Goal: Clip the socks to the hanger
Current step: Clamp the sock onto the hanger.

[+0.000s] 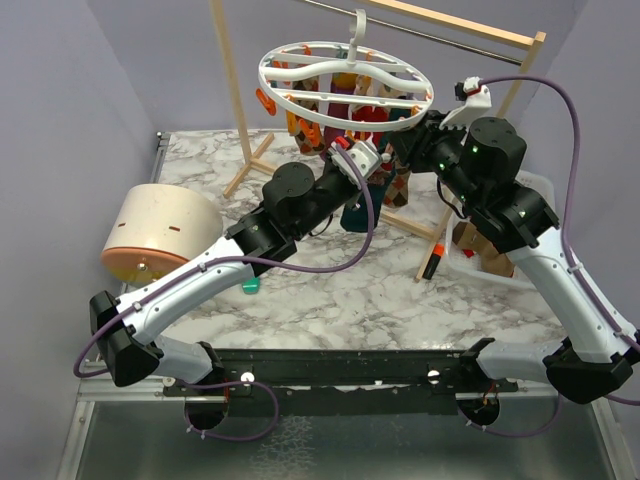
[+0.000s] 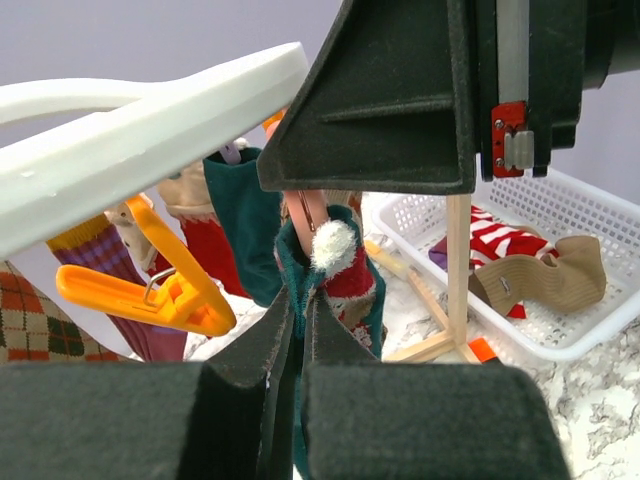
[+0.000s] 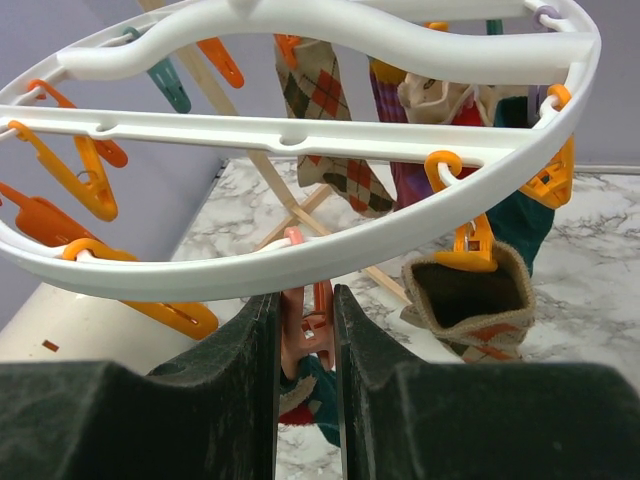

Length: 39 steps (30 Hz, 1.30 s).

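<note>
Marble table (image 1: pixel 330 290) sits well below hanger (image 3: pixel 330 262); all work is just under hanger's front rim. Left gripper (image 2: pixel 298 325) pinched tight on teal sock (image 2: pixel 345 295), cuff held up just below hanger. Right gripper (image 3: pixel 305 300) squeezing salmon clip (image 3: pixel 305 325) hanging off hanger rim, sock cuff directly beneath. My worries: clip swings on its loop, pads slip, clip snaps closed before cuff enters. If I push up, hanger tilts. If I let go early, sock drops.

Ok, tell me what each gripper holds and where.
Left gripper pinches the teal sock near its upper end; right gripper squeezes the pink clip by its two sides.
</note>
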Each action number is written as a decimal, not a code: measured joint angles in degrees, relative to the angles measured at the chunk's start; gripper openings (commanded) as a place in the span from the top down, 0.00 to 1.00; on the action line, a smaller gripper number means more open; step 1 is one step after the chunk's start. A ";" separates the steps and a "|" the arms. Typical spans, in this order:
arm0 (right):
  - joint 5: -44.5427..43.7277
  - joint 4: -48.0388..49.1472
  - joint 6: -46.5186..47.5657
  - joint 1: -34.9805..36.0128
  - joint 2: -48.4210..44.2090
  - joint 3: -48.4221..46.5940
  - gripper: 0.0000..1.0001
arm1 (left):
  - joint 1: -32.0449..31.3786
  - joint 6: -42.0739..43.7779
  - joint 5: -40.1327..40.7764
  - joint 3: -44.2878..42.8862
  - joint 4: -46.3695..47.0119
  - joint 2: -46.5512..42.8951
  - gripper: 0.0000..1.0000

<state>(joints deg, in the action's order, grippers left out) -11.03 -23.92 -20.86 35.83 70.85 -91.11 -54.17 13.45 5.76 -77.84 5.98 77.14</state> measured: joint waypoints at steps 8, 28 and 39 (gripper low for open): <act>0.00 0.28 1.18 0.00 0.50 0.68 1.00 | 0.00 0.48 1.46 -0.48 -1.55 0.52 1.00; 1.99 0.31 1.68 0.00 0.87 1.51 0.66 | 0.00 0.87 2.67 -0.48 -1.84 0.87 1.00; 2.64 0.04 1.31 0.00 0.72 1.49 0.33 | 0.00 1.01 2.69 0.57 -1.40 0.81 1.00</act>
<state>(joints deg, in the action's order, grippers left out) -8.38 -23.88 -19.55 35.83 71.57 -89.62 -54.17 14.46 8.45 -77.28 4.58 77.95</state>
